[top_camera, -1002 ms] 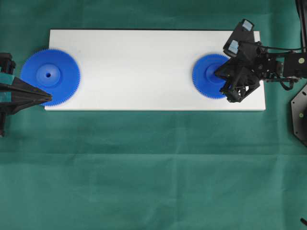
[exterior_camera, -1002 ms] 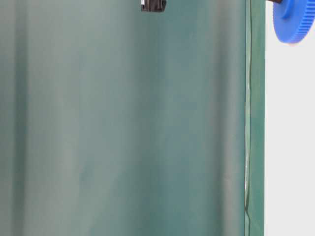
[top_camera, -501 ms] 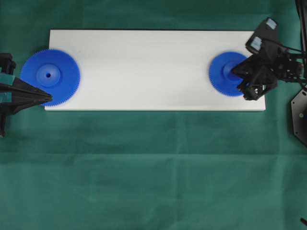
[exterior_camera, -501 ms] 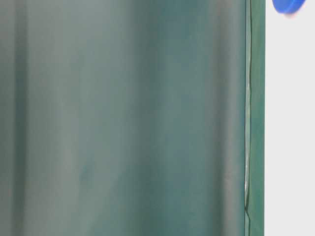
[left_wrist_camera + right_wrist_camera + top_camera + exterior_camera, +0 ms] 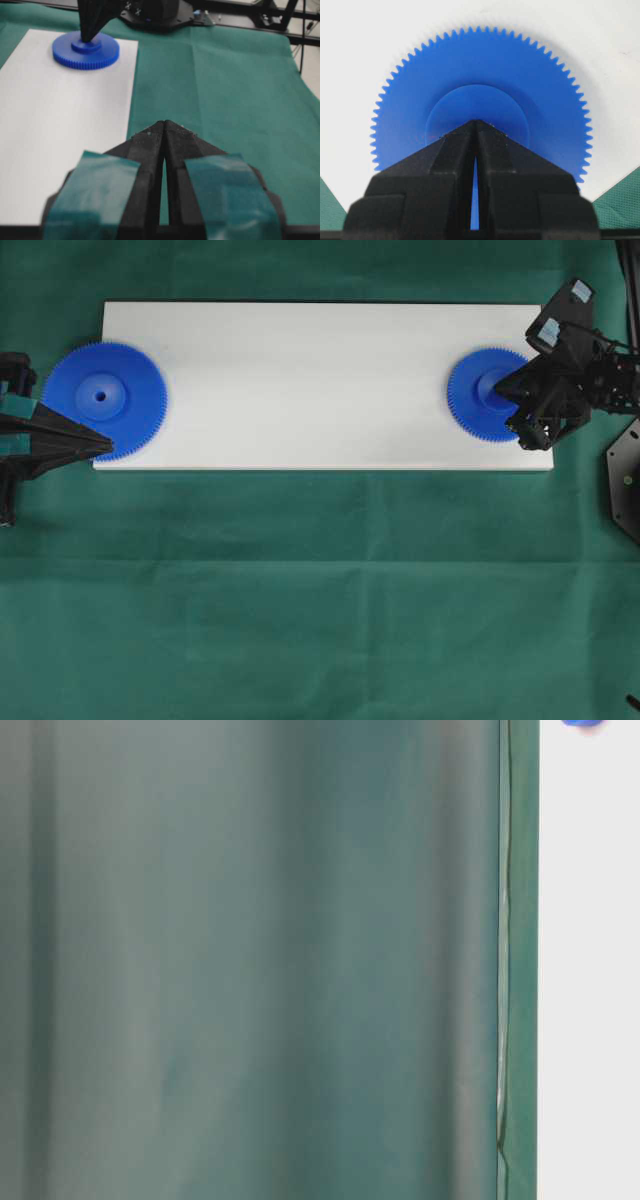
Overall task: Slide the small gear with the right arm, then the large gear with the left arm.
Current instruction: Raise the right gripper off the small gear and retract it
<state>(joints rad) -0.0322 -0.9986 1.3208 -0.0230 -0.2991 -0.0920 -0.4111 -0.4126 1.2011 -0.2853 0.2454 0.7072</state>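
Right arm gripper [image 5: 510, 395] pressed together, tip on small gear [image 5: 484, 396] hub, near white board [image 5: 300, 380] right end. Advice: press lightly and vertically, or the tip skids off.

The small gear [image 5: 482, 395] has slid along the white board [image 5: 300, 380] toward its right end, now near that short edge. The right gripper [image 5: 500, 392], tips pressed together on the gear's hub, has drawn back with it, its wrist now past the board's edge
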